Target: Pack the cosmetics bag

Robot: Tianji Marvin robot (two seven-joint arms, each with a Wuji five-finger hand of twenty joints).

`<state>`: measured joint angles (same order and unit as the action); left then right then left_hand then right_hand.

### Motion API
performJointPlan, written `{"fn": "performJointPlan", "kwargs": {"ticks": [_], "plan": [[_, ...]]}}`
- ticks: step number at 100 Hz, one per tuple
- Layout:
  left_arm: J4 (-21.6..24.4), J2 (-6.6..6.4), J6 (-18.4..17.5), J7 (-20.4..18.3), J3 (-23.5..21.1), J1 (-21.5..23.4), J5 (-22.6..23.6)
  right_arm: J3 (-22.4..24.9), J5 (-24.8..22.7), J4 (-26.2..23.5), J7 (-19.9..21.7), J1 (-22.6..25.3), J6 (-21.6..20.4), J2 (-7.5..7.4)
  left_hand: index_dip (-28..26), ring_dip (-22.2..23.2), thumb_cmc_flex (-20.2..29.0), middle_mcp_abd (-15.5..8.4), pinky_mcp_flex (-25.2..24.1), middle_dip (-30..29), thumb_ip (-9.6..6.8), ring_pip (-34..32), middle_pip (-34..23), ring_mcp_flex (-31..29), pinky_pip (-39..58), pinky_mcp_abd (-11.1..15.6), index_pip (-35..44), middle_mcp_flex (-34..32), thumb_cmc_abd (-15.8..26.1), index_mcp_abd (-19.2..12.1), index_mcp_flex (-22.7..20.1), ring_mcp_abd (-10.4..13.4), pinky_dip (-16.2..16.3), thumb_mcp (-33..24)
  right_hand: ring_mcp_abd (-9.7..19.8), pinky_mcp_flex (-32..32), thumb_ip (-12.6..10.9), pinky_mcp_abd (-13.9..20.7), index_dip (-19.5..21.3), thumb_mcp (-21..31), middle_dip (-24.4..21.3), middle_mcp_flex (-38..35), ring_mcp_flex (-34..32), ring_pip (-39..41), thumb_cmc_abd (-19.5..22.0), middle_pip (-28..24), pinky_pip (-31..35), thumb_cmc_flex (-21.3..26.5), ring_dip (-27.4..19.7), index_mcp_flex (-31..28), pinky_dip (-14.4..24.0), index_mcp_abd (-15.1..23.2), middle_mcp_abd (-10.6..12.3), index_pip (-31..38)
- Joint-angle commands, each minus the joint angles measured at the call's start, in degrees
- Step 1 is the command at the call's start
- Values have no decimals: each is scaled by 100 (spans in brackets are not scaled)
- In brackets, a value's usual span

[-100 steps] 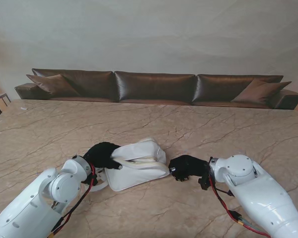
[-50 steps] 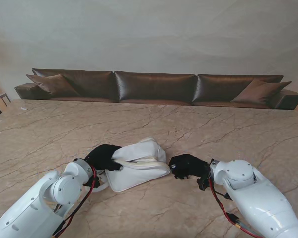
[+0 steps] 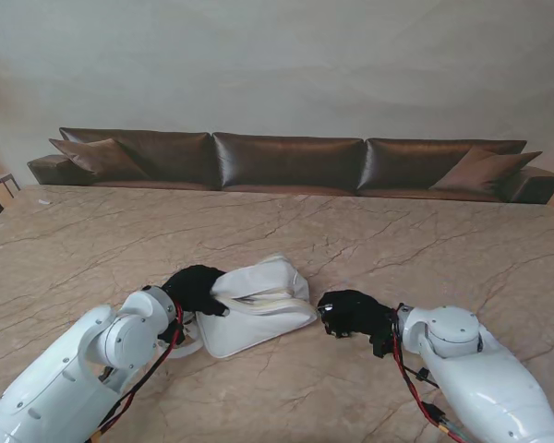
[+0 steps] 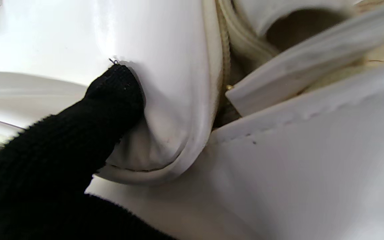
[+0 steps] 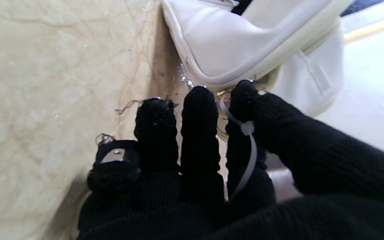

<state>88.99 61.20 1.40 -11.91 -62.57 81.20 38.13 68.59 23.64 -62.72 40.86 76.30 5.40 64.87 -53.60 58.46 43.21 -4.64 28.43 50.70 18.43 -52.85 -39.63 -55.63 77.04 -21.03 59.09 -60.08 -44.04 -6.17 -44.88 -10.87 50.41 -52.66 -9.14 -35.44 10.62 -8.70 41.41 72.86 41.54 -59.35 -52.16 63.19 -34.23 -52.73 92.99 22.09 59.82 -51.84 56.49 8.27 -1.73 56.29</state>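
A long brown sofa [image 3: 286, 161] is set against a pale wall beyond a wide marble table [image 3: 369, 231], most of which lies bare farther from me than the white cosmetics bag [image 3: 258, 309]. The bag is placed near the table's near edge, between the two arms, with its zip mouth seen gaping in the left wrist view.

To the left of the bag, the left arm [image 3: 69, 374] is raised from the bottom corner and bent inward at the elbow, so that the left hand [image 3: 196, 288] is brought against the bag's left end. Its black-gloved fingers [image 4: 112, 96] are curled and pressed into the bag's soft white side, which is dented by the tip; the bag's end is gripped there. A white loop strap [image 3: 186, 347] lies on the table just beside this wrist.

To the right of the bag, the right arm [image 3: 475, 369] is laid low over the table and angled inward. The right hand [image 3: 351, 314] is held palm down at the bag's right end, the fingers drawn close together. In the right wrist view a white cable tie [image 5: 245, 133] at the bag's corner lies against the thumb and forefinger, while the other fingertips [image 5: 200, 100] rest just beside the bag's piped edge. Bare marble stretches well away to the right of this hand.
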Motion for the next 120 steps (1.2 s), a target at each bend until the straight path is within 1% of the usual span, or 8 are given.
{"fn": "performJointPlan", "kwargs": {"ticks": [1,18,42,62,79,91,113,120], "plan": [[-245,-62,40,-117,36,55,22,47,93,45,-51,114,7,40,-537,553,2164,-352,25,373,-1116,-1351,-1138,-738,336,-134,1217,-607,1641,-943,-1254,107,-10,-1112,-325,172,-203,-228,324,129,66,-95,-82,171,-37,-197,275,127,94,-472,102,836,21,475],[-331,-88,-26,-213,127,-22,59,165,188,-100,-148,210,-70,54,-636,593,2183,-340,18,426,-1096,-1368,-1167,-730,313,-137,1192,-612,1619,-946,-1267,105,-3,-1117,-313,203,-174,-229,277,65,85,-77,-41,172,-18,-206,260,142,111,-436,120,835,29,393],[-380,-128,-180,-318,312,-112,201,330,35,-678,-356,360,-124,-32,-683,606,2171,-346,10,446,-1077,-1375,-1181,-746,303,-124,1174,-612,1594,-951,-1270,113,3,-1133,-286,277,-85,-221,28,-48,115,-34,12,156,13,-164,196,200,145,-368,139,779,33,264],[-386,-159,-217,-449,457,-184,245,407,-18,-1075,-569,423,-203,-52,-720,612,2167,-339,22,453,-1065,-1381,-1188,-764,318,-94,1157,-617,1569,-947,-1260,131,18,-1149,-286,261,-30,-211,-120,-77,154,-52,-4,177,8,-149,188,220,192,-361,159,741,22,277],[-453,-186,-257,-574,621,-293,263,392,-53,-1338,-635,419,-265,-75,-749,611,2152,-333,19,452,-1057,-1381,-1188,-774,321,-82,1139,-618,1548,-955,-1237,132,25,-1175,-292,257,-1,-211,-204,-90,169,-47,0,170,8,-129,185,232,213,-347,169,721,6,273],[-467,-208,-277,-690,749,-371,243,316,-259,-1522,-626,365,-302,-134,-758,610,2136,-320,32,445,-1050,-1399,-1187,-802,338,-76,1115,-635,1515,-928,-1214,118,31,-1202,-291,251,21,-202,-334,-124,169,-48,-4,151,22,-86,171,244,225,-326,173,679,2,237],[-408,-261,-347,-914,980,-494,326,187,-391,-1877,-691,289,-422,-175,-750,587,2069,-371,13,429,-1024,-1405,-1175,-821,355,-9,1085,-627,1481,-909,-1124,174,-3,-1241,-275,216,47,-200,-478,-160,138,-32,-12,132,42,-9,164,243,231,-298,170,690,18,212],[-392,-281,-402,-975,1027,-515,381,149,-402,-1956,-745,291,-474,-173,-737,573,2023,-431,2,419,-1008,-1387,-1160,-802,363,34,1079,-599,1515,-909,-1050,219,-19,-1230,-261,200,47,-184,-503,-156,125,-42,-26,119,42,4,157,236,226,-298,163,704,26,221]]}}
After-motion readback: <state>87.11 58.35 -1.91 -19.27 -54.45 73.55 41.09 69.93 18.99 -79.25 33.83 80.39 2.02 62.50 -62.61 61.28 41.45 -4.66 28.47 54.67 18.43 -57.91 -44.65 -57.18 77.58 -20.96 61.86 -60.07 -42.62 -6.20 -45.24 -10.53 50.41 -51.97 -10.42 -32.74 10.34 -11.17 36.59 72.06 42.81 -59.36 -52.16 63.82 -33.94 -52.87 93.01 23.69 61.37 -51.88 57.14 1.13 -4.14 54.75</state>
